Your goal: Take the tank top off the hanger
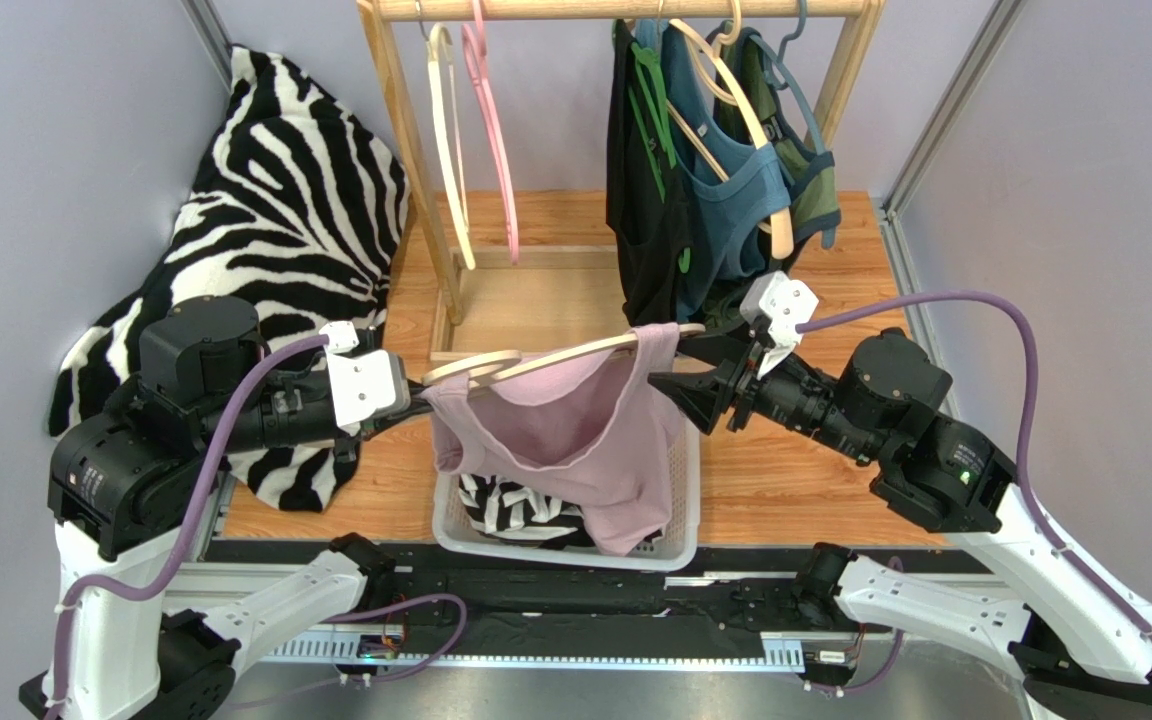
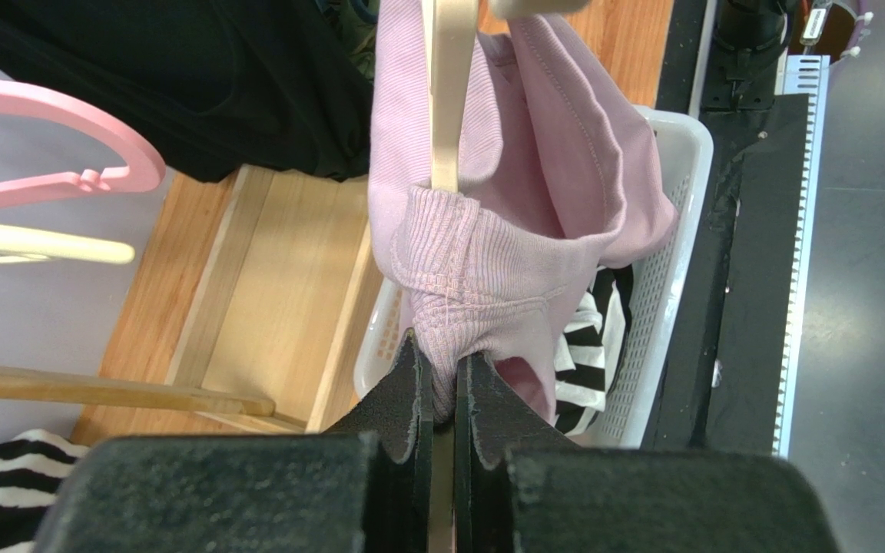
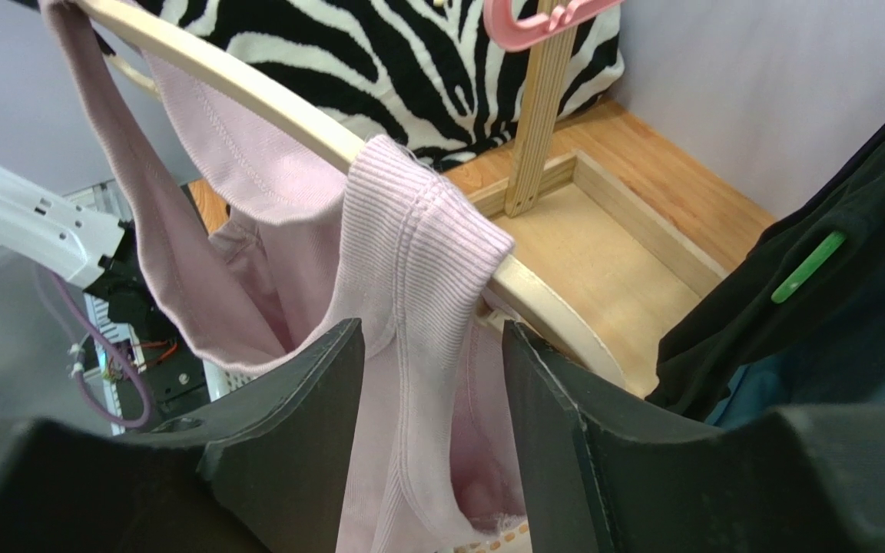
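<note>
Item 1. Pink tank top: ribbed knit with stitched edging. It hangs from a wooden hanger held roughly level between the two arms, above the basket. Its lower part drops into the basket and covers some of the contents.

Item 2. Wooden hanger: pale, smooth, gently curved. Its left end is buried in bunched fabric, and its hook is hard to make out.

Item 3. Left hand: black padded fingers closed tightly on the gathered strap, with the hanger's arm running down between them.

Item 4. Right hand: fingers spread wide to either side of the other strap, which drapes over the hanger's arm. Contact with the fabric cannot be determined.

Item 5. White laundry basket: perforated plastic. It holds a zebra-striped garment, only partly visible.

Item 6. Wooden garment rack: square-section posts and a boxed base, with the top cut off by the frame. It carries an empty pink hanger, a cream hanger, and dark garments crowded together at the right.

Item 7. Zebra-print cloth: draped at the left, partly hidden behind the left arm.

Item 8. Wooden surface: warm-toned planks.
</note>
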### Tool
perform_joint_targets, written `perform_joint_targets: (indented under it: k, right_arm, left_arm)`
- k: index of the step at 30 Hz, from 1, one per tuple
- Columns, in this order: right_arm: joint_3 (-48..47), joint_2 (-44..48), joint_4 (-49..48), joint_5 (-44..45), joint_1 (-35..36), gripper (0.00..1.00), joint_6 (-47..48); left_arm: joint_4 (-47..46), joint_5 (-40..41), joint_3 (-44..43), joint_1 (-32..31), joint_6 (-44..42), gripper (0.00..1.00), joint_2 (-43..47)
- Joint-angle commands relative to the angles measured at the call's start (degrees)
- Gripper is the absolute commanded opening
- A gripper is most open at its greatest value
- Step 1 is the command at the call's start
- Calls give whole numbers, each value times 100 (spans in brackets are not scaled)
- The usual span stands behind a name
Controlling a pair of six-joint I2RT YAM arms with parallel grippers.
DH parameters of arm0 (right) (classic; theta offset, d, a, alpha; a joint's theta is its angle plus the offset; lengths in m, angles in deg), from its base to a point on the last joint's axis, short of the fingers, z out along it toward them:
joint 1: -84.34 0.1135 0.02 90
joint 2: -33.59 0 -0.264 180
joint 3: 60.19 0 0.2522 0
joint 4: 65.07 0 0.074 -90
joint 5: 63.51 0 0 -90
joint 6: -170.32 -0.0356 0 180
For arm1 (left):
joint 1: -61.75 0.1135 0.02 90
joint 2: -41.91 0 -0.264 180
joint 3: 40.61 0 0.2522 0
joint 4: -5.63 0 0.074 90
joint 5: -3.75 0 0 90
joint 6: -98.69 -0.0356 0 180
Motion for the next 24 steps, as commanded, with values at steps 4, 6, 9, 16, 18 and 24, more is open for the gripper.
perform_joint_targets:
  k: [4,6,9,16,18,24]
  right_arm:
    - [-149,-196,-762,-67,7,25,-356]
    - [-246,-337,-700,-111,7,3,-463]
    - [-360,-355,-472,-208,7,0,-551]
    - [-572,233,249,-139,-1,0,-622]
    - [-554,409,171,212,-1,0,-613]
    - [-123,797,-296,2287,-10,0,-262]
  left_arm:
    - [-241,-241,-153,22,92,0,44]
    - [-250,-233,-144,22,92,0,53]
    - [-241,-171,-83,22,66,0,96]
    - [-346,136,137,31,74,0,193]
    - [-355,172,242,22,83,0,211]
    - [-276,84,374,22,39,0,228]
